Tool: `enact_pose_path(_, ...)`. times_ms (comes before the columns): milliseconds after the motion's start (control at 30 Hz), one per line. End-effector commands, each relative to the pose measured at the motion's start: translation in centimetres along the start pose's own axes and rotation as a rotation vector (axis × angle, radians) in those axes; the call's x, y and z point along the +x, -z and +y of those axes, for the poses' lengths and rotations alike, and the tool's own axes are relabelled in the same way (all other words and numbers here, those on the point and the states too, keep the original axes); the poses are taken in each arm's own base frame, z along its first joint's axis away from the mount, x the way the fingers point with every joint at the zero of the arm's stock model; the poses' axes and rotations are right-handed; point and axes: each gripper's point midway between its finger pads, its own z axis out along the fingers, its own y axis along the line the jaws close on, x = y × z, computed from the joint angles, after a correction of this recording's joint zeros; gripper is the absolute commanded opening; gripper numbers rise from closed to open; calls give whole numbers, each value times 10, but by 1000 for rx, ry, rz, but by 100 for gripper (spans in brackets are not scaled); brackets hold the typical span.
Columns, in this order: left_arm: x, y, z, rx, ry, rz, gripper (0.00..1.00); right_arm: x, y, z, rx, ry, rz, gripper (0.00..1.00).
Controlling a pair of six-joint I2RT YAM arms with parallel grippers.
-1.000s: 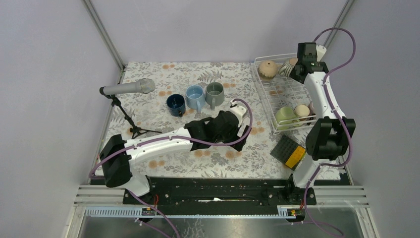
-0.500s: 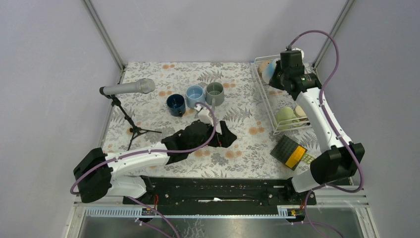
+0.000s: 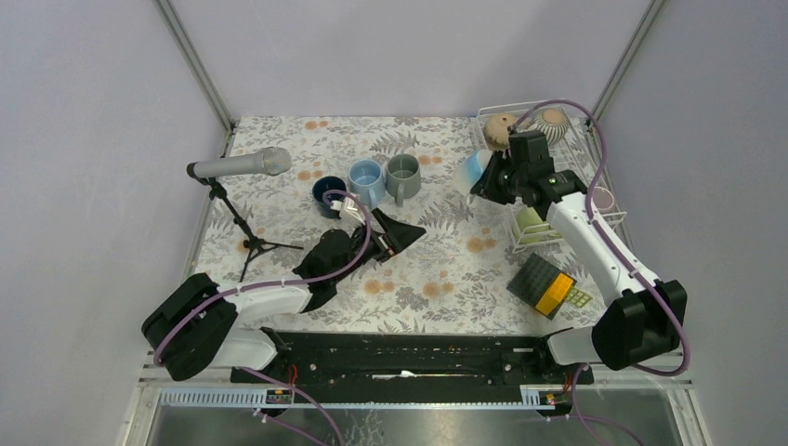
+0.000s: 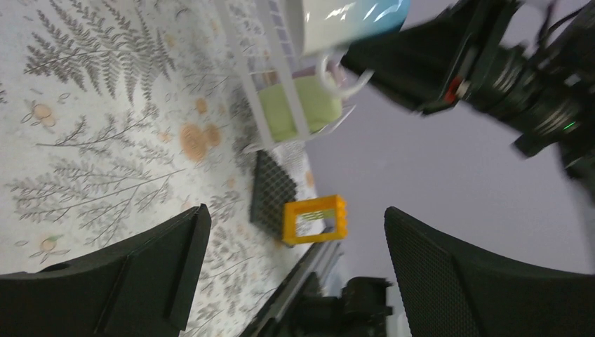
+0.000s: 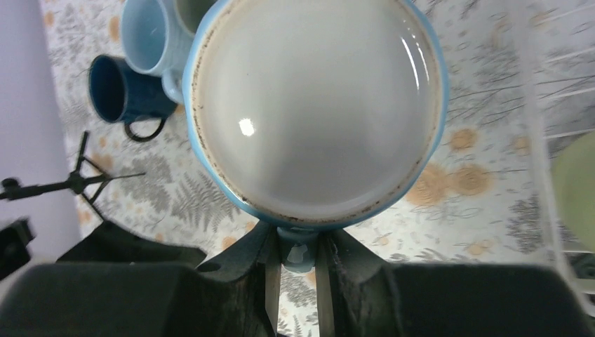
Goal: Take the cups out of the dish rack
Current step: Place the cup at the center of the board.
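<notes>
My right gripper [image 3: 488, 180] [image 5: 298, 256] is shut on the handle of a light blue cup [image 3: 474, 167] [image 5: 316, 105] with a white inside. It hangs above the table just left of the white wire dish rack [image 3: 567, 158] [image 5: 540, 140]. A tan cup [image 3: 499, 130], a striped cup [image 3: 555, 121] and a green cup [image 3: 530, 221] [image 4: 309, 105] sit in the rack. Dark blue [image 3: 327, 193], light blue [image 3: 366, 178] and grey [image 3: 403, 175] cups stand in a row on the table. My left gripper [image 3: 401, 237] [image 4: 295, 260] is open and empty, well above the table near that row.
A microphone on a small tripod [image 3: 240, 167] stands at the left of the table. A black-and-orange square pad [image 3: 548, 283] [image 4: 316, 217] lies in front of the rack. The flowered cloth [image 3: 437, 269] covers the table.
My right arm has lifted the light blue cup out of the rack and carried it left over the table. My left arm has pulled back to the left, still open.
</notes>
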Motion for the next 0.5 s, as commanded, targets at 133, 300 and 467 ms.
enact_pose_path(133, -30, -1, -34, 273, 232, -36, 99, -4, 32, 70, -368, -65, -45, 0)
enact_pose_path(300, -31, -9, -38, 332, 306, -18, 98, 11, 34, 79, -443, -87, 18, 0)
enact_pose_path(467, -38, -15, -48, 366, 316, -29, 96, 20, 34, 81, -473, -105, 47, 0)
